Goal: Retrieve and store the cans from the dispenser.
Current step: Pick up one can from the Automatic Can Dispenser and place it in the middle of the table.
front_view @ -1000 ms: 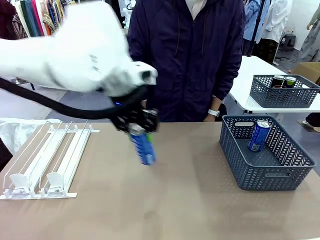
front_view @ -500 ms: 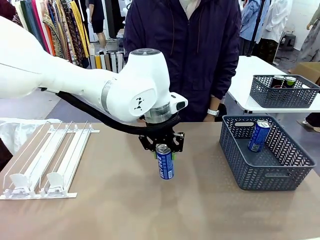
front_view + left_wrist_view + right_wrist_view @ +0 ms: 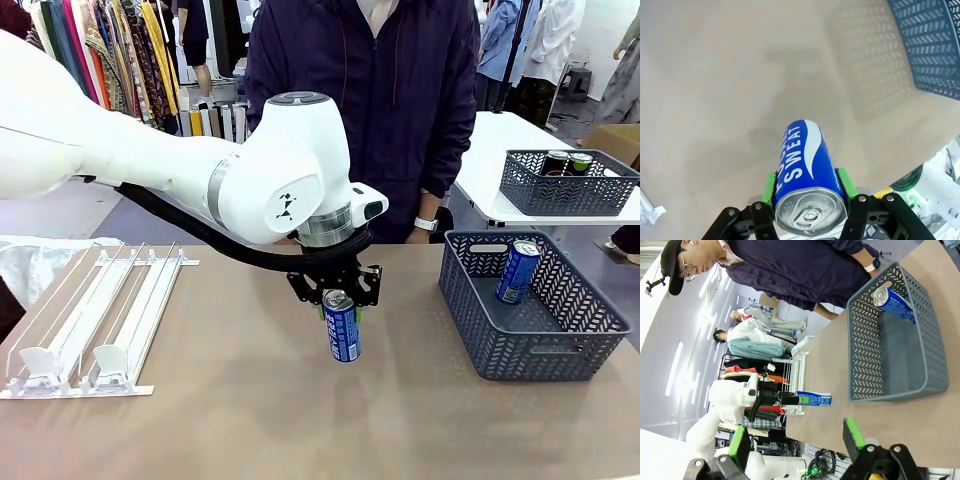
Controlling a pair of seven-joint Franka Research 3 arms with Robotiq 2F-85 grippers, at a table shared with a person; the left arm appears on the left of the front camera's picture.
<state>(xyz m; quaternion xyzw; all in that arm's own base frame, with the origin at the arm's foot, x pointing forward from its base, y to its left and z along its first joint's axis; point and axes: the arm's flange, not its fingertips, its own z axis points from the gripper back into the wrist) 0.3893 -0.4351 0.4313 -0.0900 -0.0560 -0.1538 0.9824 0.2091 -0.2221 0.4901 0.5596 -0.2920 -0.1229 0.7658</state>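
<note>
Left fingers point(image 3: 338, 297) carried blue can point(image 3: 341, 325) rightward, clamped on it; second can point(image 3: 518, 270) in basket point(image 3: 500, 340); right fingers point(image 3: 795, 440) spread, empty.

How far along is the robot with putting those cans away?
One blue can already leans inside the grey basket. A second blue can is in hand: the left gripper has its jaws shut on it, carrying it above the table between rack and basket. The white dispenser looks emptied, so dropping this can in seems the last step.
</note>
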